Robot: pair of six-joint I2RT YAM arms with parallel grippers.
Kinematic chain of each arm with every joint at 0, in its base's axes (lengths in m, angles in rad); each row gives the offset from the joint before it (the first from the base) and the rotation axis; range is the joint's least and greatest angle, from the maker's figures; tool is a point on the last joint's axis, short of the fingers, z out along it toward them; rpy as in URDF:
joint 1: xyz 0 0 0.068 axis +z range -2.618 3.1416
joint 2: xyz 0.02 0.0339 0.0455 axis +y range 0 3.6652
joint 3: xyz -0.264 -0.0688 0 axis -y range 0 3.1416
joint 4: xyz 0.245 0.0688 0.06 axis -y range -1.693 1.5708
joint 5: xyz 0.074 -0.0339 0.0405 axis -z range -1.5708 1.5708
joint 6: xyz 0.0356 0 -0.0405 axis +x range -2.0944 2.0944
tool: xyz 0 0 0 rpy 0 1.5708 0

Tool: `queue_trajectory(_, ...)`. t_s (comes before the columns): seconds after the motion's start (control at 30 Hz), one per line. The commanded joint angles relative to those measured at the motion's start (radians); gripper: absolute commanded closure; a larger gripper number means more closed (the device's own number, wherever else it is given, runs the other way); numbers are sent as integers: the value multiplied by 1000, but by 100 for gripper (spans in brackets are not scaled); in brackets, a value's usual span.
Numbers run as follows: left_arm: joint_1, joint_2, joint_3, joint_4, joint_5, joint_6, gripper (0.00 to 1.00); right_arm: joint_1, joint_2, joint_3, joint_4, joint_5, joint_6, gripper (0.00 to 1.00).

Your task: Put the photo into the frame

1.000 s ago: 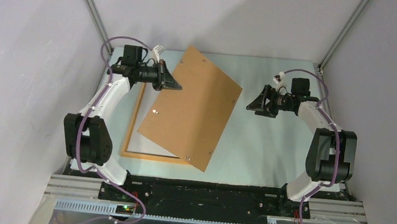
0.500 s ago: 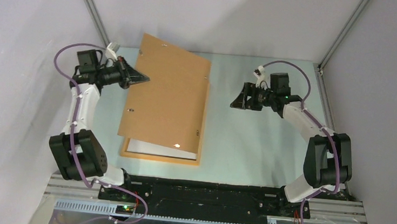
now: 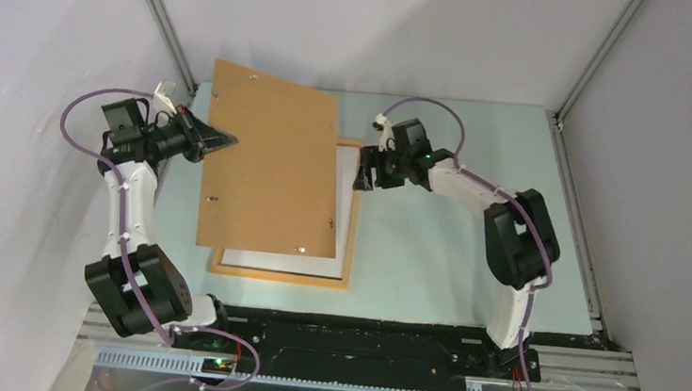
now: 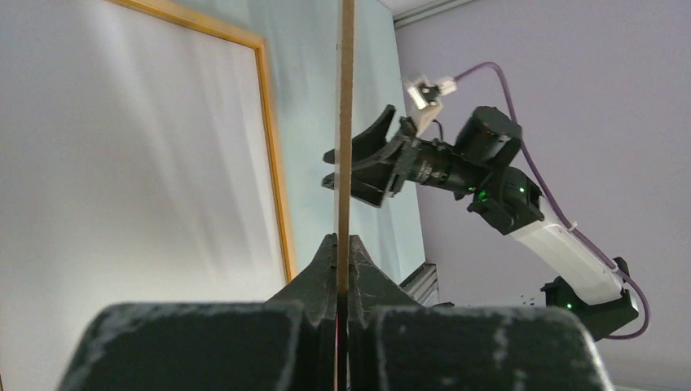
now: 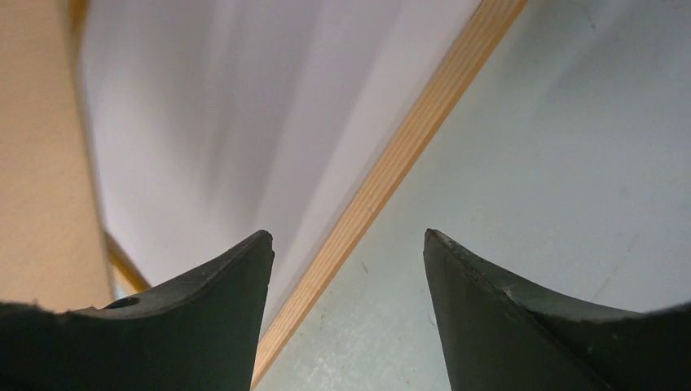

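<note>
Surface (image 3: pixel 450 261): pale green and flat, boxed in by plain grey walls (image 3: pixel 385 29); both arms reach out over it.
Frame (image 3: pixel 278 276): lying flat on the surface beneath both hands, its right rail straight under the right hand.
Photo (image 3: pixel 280 262): white side up inside the frame, below and to the left of the right hand, mostly covered by the board.
Board (image 3: pixel 269 170): brown, lifted off the frame, stretching from the left hand's fingertips toward the right hand.
Left hand (image 3: pixel 224 138): clamped tight on the board's left edge.
Right hand (image 3: pixel 363 173): open, fingers apart with nothing between them, just off the board's right edge.
</note>
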Motion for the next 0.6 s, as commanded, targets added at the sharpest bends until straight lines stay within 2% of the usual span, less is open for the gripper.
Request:
queue_trajectory(0.0, 5, -83, -3, 19, 37, -15, 100, 44, 90, 107, -33, 126, -4, 28)
queue_trajectory(0.3, 18, -149, -22, 20, 25, -24, 100, 69, 232, 204, -55, 164, 14, 31)
queue_trajectory(0.57, 19, -159, -45, 20, 25, -17, 100, 61, 257, 193, -64, 148, 24, 31)
